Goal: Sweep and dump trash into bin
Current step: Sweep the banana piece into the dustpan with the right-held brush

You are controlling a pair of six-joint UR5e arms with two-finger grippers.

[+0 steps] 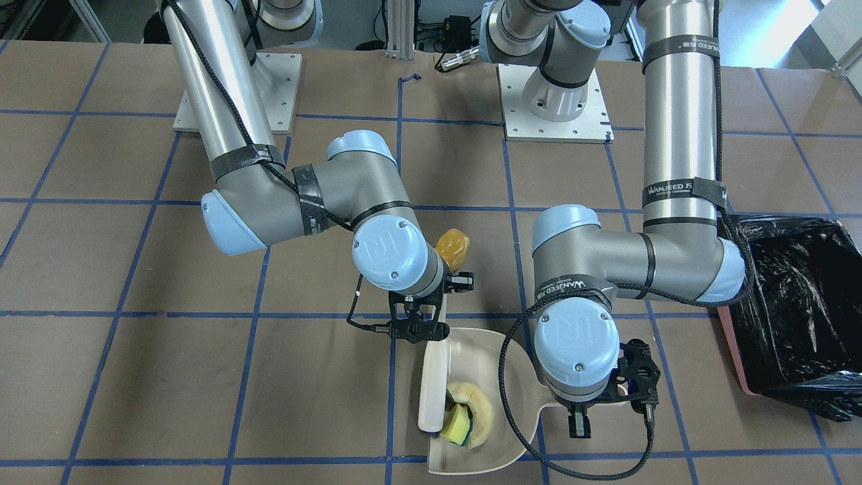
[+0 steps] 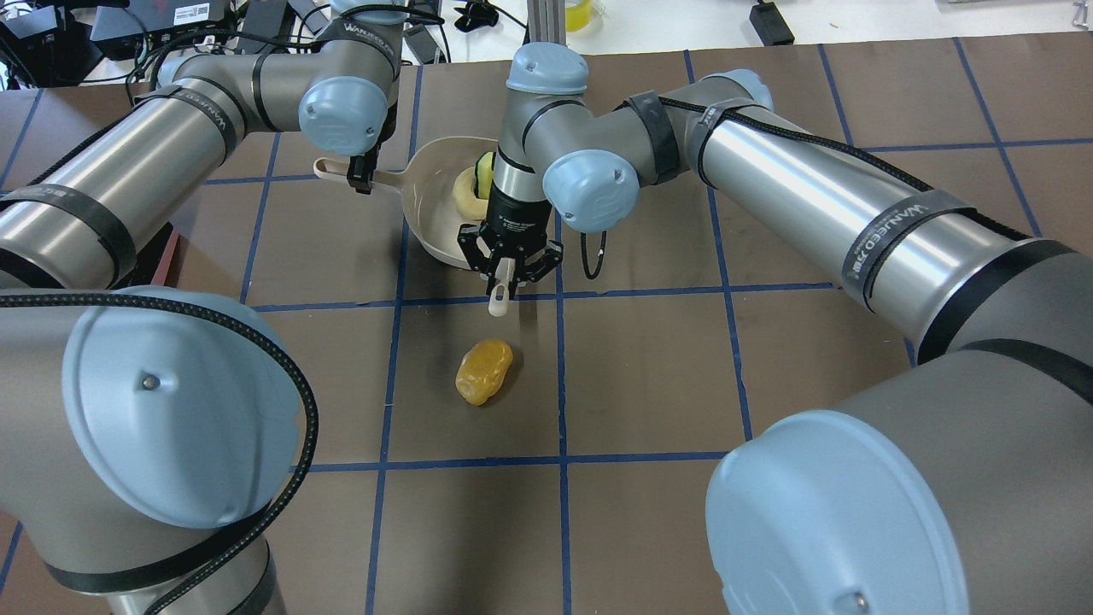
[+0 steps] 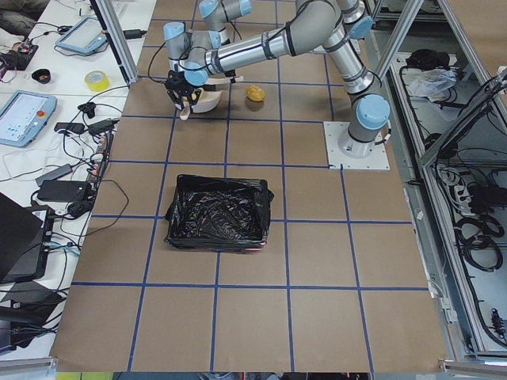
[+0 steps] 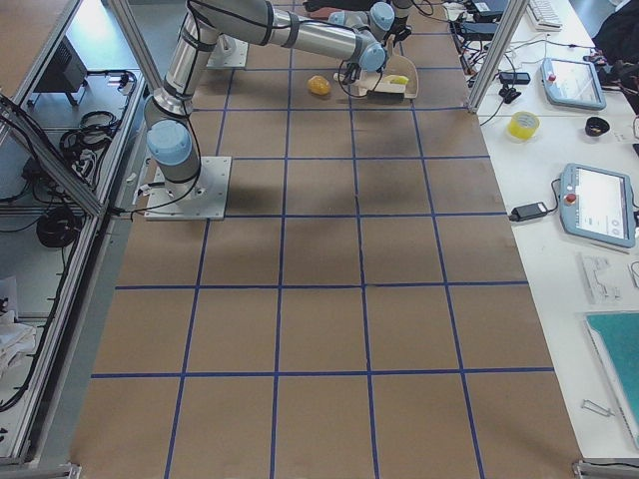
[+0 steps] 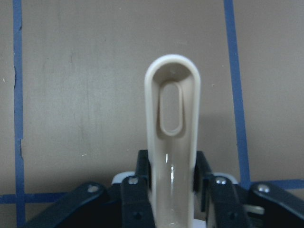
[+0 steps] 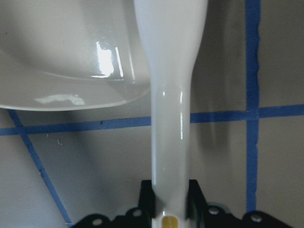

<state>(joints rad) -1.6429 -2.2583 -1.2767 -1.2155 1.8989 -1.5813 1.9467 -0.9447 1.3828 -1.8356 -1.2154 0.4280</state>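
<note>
The beige dustpan (image 1: 471,350) lies at the table's far side from the robot. The pale cream crescent slice (image 1: 479,404) and the yellow-and-green sponge block (image 1: 458,424) lie inside it. The amber-yellow lumpy piece (image 2: 484,371) lies on the table outside the pan, nearer the robot. My left gripper (image 2: 362,178) is shut on the dustpan handle (image 5: 172,118). My right gripper (image 2: 504,275) is shut on the white brush handle (image 6: 171,142). The brush head (image 1: 431,387) rests at the pan's open edge beside the two pieces. The black-lined pinkish-red bin (image 1: 794,303) stands on my left.
Both arm bases (image 1: 555,101) are bolted to the brown table with its blue tape grid. My left forearm (image 1: 680,121) hangs over the table, clear of the bin. A black cable (image 1: 504,397) loops over the dustpan. The bin also shows in the exterior left view (image 3: 218,212).
</note>
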